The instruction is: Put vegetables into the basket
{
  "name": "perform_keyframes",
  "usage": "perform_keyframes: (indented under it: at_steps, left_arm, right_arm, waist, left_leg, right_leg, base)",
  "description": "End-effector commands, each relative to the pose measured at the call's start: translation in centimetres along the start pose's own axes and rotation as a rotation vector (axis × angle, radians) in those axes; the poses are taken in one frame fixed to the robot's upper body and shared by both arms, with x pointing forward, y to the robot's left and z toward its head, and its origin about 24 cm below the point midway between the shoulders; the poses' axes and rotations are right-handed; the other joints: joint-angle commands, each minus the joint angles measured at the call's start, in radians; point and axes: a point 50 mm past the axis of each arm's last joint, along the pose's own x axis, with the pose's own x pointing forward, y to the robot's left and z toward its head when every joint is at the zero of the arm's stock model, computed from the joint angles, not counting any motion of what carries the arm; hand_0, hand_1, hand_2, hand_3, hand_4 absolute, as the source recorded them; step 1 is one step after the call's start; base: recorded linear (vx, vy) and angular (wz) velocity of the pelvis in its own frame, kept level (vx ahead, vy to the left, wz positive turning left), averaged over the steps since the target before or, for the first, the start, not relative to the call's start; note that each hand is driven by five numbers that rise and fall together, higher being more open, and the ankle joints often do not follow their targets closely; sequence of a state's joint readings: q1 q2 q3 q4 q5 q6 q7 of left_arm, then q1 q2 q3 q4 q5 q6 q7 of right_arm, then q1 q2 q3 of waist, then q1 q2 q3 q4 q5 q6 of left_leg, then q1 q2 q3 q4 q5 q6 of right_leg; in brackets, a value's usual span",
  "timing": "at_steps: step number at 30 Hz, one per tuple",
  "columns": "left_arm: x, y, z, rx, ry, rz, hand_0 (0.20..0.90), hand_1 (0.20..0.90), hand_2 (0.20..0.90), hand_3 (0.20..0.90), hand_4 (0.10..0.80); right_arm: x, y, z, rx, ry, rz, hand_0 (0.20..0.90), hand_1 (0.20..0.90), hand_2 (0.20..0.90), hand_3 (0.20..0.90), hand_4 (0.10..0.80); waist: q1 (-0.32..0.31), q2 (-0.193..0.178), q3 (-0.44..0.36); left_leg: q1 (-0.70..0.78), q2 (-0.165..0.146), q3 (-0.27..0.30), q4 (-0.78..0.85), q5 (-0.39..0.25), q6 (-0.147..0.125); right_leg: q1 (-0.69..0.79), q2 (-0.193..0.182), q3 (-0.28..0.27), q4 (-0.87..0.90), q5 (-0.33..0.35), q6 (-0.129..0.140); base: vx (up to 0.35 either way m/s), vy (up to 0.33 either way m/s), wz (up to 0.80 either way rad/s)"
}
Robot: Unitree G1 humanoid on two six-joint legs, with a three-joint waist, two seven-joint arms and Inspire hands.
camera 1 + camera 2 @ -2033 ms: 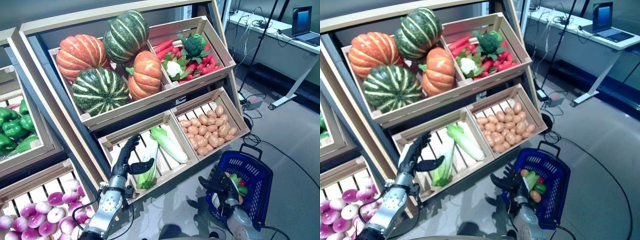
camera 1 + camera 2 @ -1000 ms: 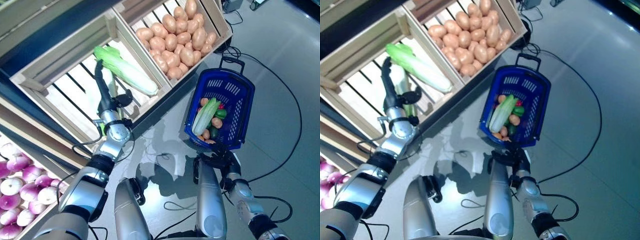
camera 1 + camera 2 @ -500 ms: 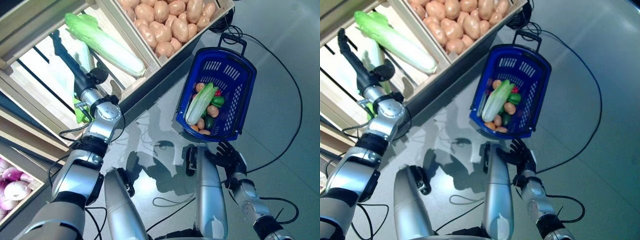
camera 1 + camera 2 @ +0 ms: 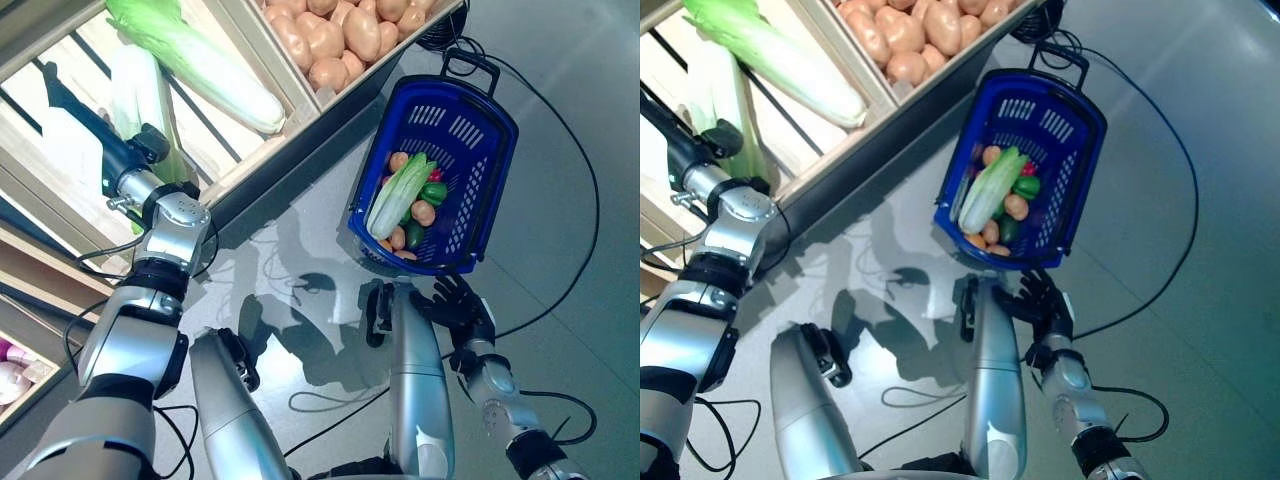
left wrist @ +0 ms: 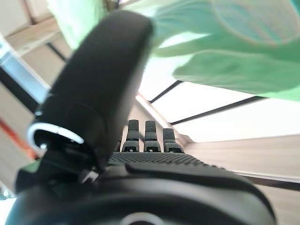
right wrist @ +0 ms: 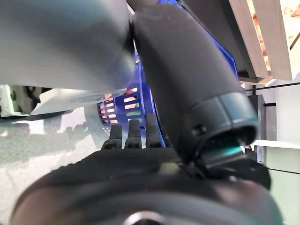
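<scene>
My left hand [image 4: 100,140] reaches into the slatted wooden crate [image 4: 270,140], open, with its fingers [image 5: 145,136] straight along the slats. A pale cabbage [image 4: 140,95] lies right beside its thumb, and leafy green [image 5: 225,56] shows just past the hand in the left wrist view. A second, greener cabbage [image 4: 205,65] lies further along the crate. The blue basket [image 4: 452,122] stands on the floor and holds a cabbage [image 4: 398,197], potatoes and a green pepper. My right hand [image 4: 458,308] hangs open just below the basket, holding nothing.
A crate of potatoes [image 4: 335,35] adjoins the cabbage crate, above the basket. Purple onions [image 4: 10,370] show at the lower left edge. A black cable [image 4: 575,160] loops over the grey floor around the basket.
The camera has tilted down, so the whole picture shifted. My left hand has pushed deeper into the crate, alongside the pale cabbage. The right hand has moved down from the basket.
</scene>
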State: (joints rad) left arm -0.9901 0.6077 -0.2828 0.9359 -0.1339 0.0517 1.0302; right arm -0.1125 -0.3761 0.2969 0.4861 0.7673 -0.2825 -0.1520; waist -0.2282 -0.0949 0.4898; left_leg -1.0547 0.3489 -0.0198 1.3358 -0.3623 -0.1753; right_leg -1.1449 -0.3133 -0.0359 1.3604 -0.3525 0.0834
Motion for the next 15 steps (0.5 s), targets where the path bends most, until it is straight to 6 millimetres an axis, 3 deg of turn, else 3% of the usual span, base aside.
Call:
perform_keyframes:
  at_steps: [1,3,8,15]
  left_arm:
    - [4.0,2.7,2.4,0.095,-0.089,0.112,0.9,0.9,0.9,0.9,0.8]
    - [4.3,2.6,1.4,0.126,-0.024,0.051,0.9,0.9,0.9,0.9,0.8]
    - [4.7,2.1,1.2,0.14,-0.007,-0.109,0.9,0.9,0.9,0.9,0.8]
    - [5.3,2.0,4.7,0.001,-0.13,-0.212,0.9,0.9,0.9,0.9,0.8]
  right_arm:
    - [-1.0,-2.4,0.1,0.051,-0.038,-0.123,0.9,0.9,0.9,0.9,0.8]
    - [-0.9,-2.7,0.1,0.054,-0.039,-0.134,0.9,0.9,0.9,0.9,0.8]
    - [-1.0,-3.1,0.3,0.043,-0.036,-0.156,0.9,0.9,0.9,0.9,0.8]
    - [-1.7,-3.8,-0.1,0.023,-0.012,-0.146,0.9,0.9,0.9,0.9,0.8]
  waist:
    - [-0.005,0.011,-0.052]
    - [-0.008,0.011,-0.05]
    - [-0.012,0.011,-0.047]
    - [-0.025,0.012,-0.037]
  left_leg:
    - [-0.012,0.006,0.055,0.059,-0.12,0.072]
    - [-0.023,0.008,0.053,0.071,-0.123,0.072]
    - [-0.051,0.014,0.047,0.097,-0.129,0.075]
    - [-0.064,0.028,0.054,0.101,-0.13,0.088]
  right_leg:
    - [0.044,-0.017,0.027,-0.037,-0.013,0.039]
    - [0.032,-0.018,0.031,-0.023,-0.016,0.039]
    - [0.002,-0.017,0.039,-0.004,-0.012,0.041]
    - [-0.011,-0.017,0.042,-0.003,-0.007,0.042]
  base:
    - [0.0,0.0,0.0]
    - [0.0,0.0,0.0]
    - [0.003,0.004,0.01]
    - [-0.001,0.013,-0.02]
